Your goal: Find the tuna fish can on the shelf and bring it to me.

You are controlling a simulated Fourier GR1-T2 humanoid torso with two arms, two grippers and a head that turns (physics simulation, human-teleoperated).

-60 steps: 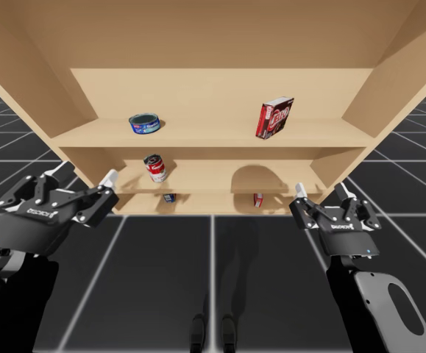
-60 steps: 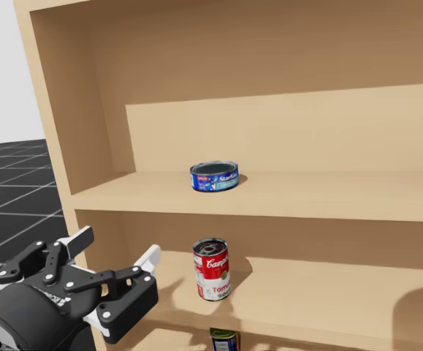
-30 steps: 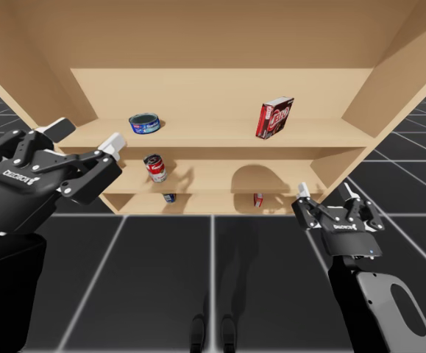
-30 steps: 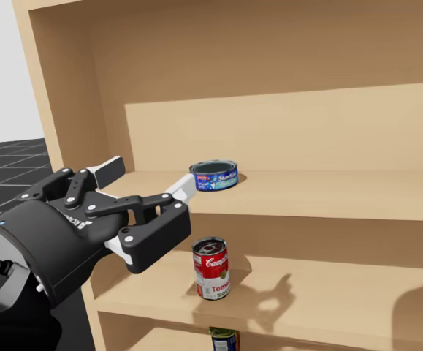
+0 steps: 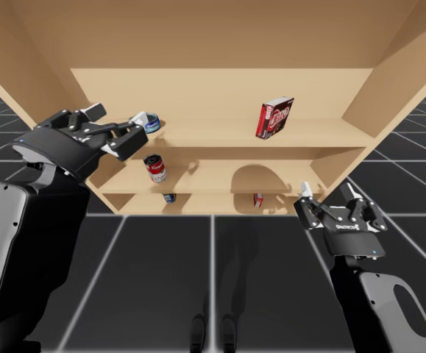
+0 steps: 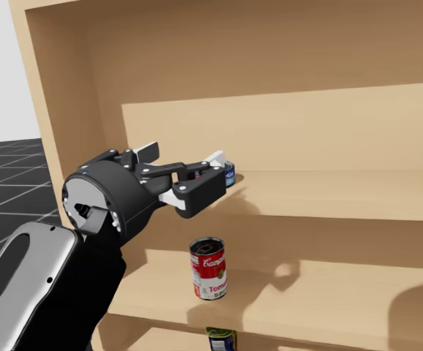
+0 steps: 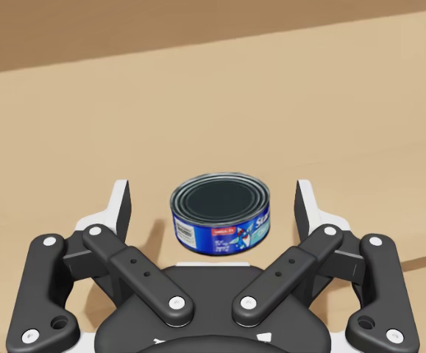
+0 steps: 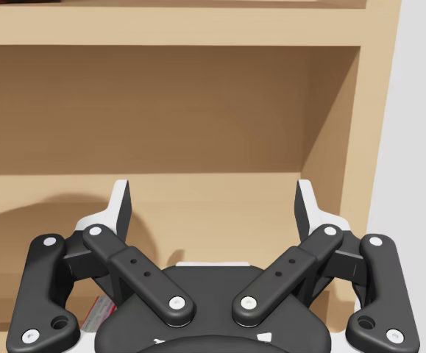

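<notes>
The tuna fish can [image 7: 221, 222] is a low blue can with a dark lid, standing at the left of the upper shelf [image 5: 220, 136]. In the left wrist view it sits beyond the fingers of my left gripper [image 7: 213, 193], in line with the gap between them. That gripper [image 5: 118, 115] is open and level with the upper shelf, and it covers most of the can [image 5: 152, 125]. In the head view the left gripper [image 6: 183, 155] hides all but the can's right edge [image 6: 229, 174]. My right gripper [image 5: 327, 193] hangs open and holds nothing, low at the shelf's right end [image 8: 213, 193].
A red soup can [image 5: 154, 168] stands upright on the middle shelf, just below the tuna can. A dark red box [image 5: 274, 117] stands at the right of the upper shelf. A small can [image 5: 169, 197] and a red item [image 5: 258, 198] sit on the bottom shelf.
My left arm has risen from beside the lower shelves and reached forward onto the upper shelf, so its open fingers now point at the tuna can, still short of it. The right arm has barely moved.
</notes>
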